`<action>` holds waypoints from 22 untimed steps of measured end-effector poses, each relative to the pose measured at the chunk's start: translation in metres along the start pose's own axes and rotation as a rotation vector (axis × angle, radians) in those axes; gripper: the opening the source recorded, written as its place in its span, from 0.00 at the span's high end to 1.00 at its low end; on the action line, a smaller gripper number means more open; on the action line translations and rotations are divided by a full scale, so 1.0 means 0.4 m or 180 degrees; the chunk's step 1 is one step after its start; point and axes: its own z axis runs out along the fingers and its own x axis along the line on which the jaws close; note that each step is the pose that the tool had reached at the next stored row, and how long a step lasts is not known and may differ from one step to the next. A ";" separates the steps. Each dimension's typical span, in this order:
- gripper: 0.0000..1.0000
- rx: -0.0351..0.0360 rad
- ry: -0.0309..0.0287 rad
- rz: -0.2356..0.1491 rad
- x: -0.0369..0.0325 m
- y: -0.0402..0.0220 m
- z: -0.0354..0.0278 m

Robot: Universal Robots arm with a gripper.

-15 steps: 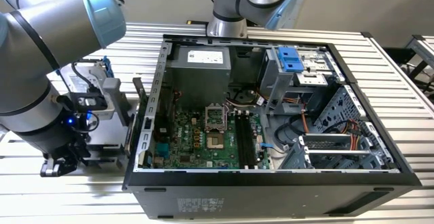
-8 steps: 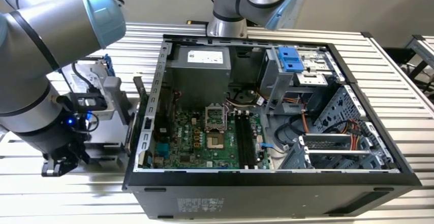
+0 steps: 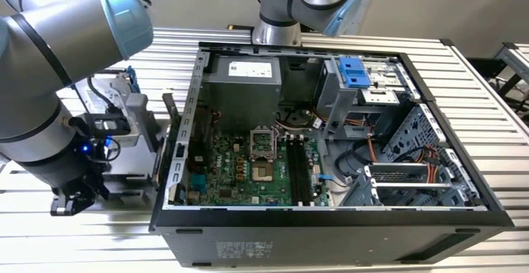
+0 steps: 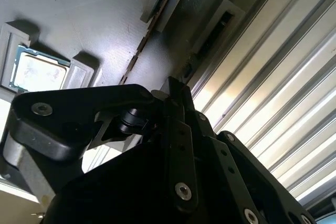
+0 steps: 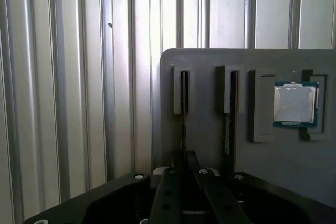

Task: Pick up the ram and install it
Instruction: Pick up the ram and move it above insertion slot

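Apparently the ram (image 5: 183,121) stands on edge in a slot of the grey holder (image 5: 210,145), which lies on the ribbed worktop (image 5: 68,77). In the exterior view the arm reaches down at the left of the open computer case (image 3: 331,229). The jaws hang close over that stick, lined up with it. They are closed, but we cannot tell whether they are touching it. A processor chip (image 5: 295,103) sits in the same holder, past a second slot.

A slatted metal table (image 3: 484,109), glinting with light, stands before a plain beige wall (image 3: 438,4).
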 end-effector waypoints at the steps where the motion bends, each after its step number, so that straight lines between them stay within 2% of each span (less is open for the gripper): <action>1: 1.00 0.0000 0.0000 0.0000 0.000 0.000 0.000; 5: 1.00 0.0000 0.0000 0.0000 0.000 0.000 -0.007; 9: 1.00 0.0000 0.0000 0.0000 -0.001 0.000 -0.027; 15: 1.00 0.0000 0.0000 0.0000 -0.002 0.001 -0.048; 22: 1.00 0.0000 0.0001 0.0000 -0.004 0.001 -0.087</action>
